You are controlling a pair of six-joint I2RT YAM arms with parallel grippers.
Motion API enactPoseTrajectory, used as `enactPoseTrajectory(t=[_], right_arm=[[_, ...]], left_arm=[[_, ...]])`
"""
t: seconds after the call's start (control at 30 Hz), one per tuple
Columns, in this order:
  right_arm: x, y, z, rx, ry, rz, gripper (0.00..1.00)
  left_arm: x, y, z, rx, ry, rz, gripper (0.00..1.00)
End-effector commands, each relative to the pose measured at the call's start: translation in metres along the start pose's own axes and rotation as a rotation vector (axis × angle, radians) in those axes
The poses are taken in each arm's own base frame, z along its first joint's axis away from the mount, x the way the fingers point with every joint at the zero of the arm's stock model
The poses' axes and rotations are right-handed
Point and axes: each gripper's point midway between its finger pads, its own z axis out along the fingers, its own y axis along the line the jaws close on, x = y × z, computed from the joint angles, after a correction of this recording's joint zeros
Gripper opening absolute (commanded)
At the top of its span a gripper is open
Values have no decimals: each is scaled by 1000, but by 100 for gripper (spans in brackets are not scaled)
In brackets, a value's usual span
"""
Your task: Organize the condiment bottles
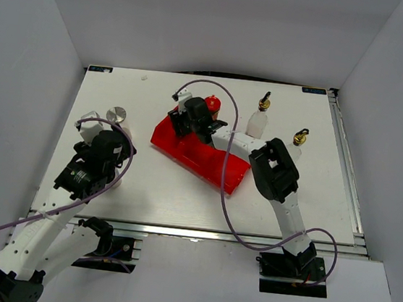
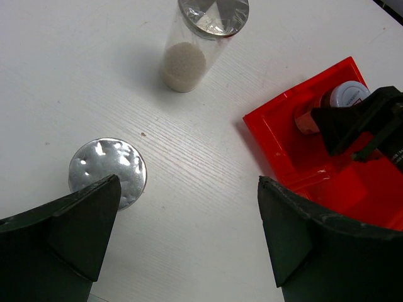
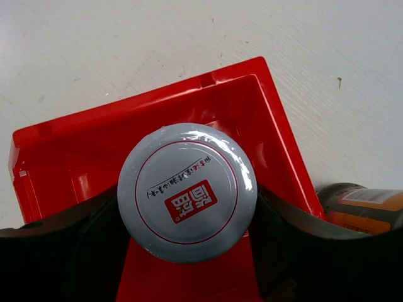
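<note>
Our right gripper (image 3: 187,217) is gripping a silver-capped jar (image 3: 186,182), with a finger pressing in on each side below the cap, and we are holding it over a corner of the red bin (image 3: 69,151). We cannot tell whether its base is already resting on the bin floor. If we are letting go while it is hanging above the floor or perching on the wall, we judge that it will be toppling. A red-lidded jar (image 1: 212,105) is standing just beside the bin's outer wall, near our fingers, so spreading them wide is risking a knock against it. The bin looks light to us, so any sideways drag is likely to be pushing it across the table (image 1: 312,200).

Our left gripper (image 2: 189,214) is hanging wide open and empty above two silver-capped shakers (image 2: 108,170), one just beside a fingertip, the other shaker (image 2: 200,38) further off. By coming down off-centre we are risking tipping the near one. Two tall gold-spouted bottles (image 1: 261,118) are standing beyond the bin, close beside our right arm.
</note>
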Motion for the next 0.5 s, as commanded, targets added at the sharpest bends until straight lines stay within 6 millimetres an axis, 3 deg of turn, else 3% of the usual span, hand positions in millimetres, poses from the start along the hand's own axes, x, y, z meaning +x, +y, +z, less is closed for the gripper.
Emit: enactPoseTrajectory(t=[0.0, 0.03, 0.1, 0.13, 0.47], right_arm=[[-82, -9, -8, 19, -215, 27, 64], [-82, -10, -8, 23, -211, 27, 75], [-87, -9, -13, 25, -219, 54, 81], [-89, -9, -16, 24, -219, 50, 89], [-135, -28, -58, 104, -306, -10, 89]], left_arm=[[-1, 2, 0, -6, -4, 0, 98], [-1, 2, 0, -6, -4, 0, 98], [-1, 2, 0, -5, -5, -1, 98], [-1, 2, 0, -4, -4, -1, 98], [1, 1, 1, -2, -1, 3, 98]])
